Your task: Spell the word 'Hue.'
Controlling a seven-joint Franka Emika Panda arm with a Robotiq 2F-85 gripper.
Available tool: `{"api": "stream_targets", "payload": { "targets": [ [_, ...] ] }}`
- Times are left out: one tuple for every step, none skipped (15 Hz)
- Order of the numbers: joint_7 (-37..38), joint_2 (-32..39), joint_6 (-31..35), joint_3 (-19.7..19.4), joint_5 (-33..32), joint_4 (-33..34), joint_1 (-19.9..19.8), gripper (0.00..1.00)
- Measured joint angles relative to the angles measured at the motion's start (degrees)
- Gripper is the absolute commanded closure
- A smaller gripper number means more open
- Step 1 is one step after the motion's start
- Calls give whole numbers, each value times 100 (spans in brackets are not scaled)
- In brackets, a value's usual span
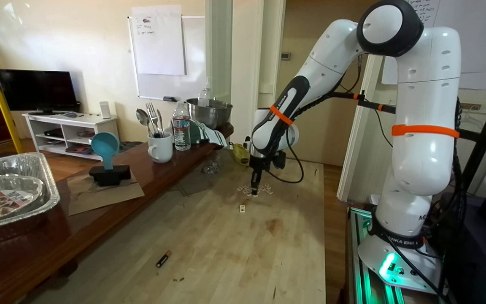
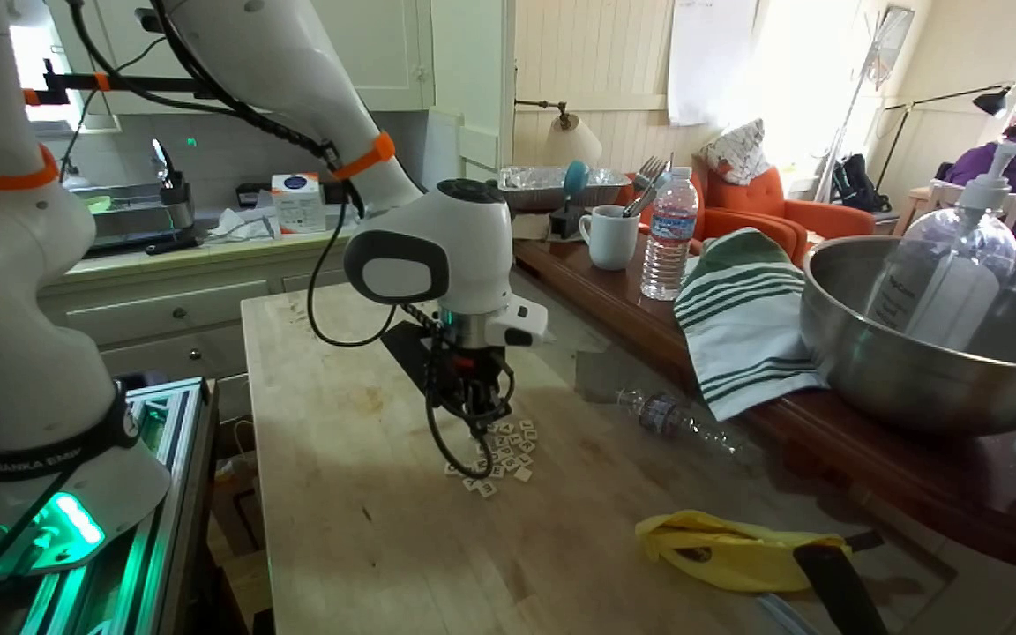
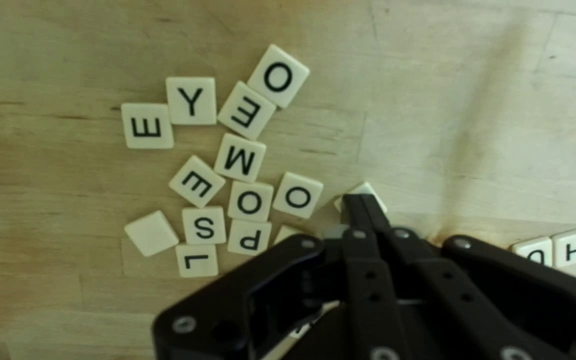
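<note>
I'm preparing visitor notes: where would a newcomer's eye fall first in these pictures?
Probably the big white arm, banded in orange, bent over the pale wooden table. Next, the letter tiles beside its shut black fingers, an H tile near the wrist view's right edge. Then the yellow object, low right in an exterior view.

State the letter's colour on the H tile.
Black, on the H tile, clearest in the wrist view.

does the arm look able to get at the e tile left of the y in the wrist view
Probably yes: the E tile lies face up, uncovered, though the Y tile crowds one side. The gripper is shut, so it might push rather than pinch.
</note>
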Motion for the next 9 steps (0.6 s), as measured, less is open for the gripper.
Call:
{"api": "stream_targets", "payload": {
  "targets": [
    [0,-24,0,16,25,-32,0,100],
    [0,-41,0,36,60,-57,0,100],
    [0,-52,0,60,110,-73,1,100],
    [0,-56,0,84,158,-79,1,100],
    [-3,-56,-1,111,214,-80,1,100],
    [-3,-56,-1,141,282,-80,2,100],
    [-5,-56,-1,174,360,-80,4,100],
    [-5,-55,-1,214,440,-80,5,100],
    [-5,-54,-1,255,515,-79,7,100]
  ]
}}
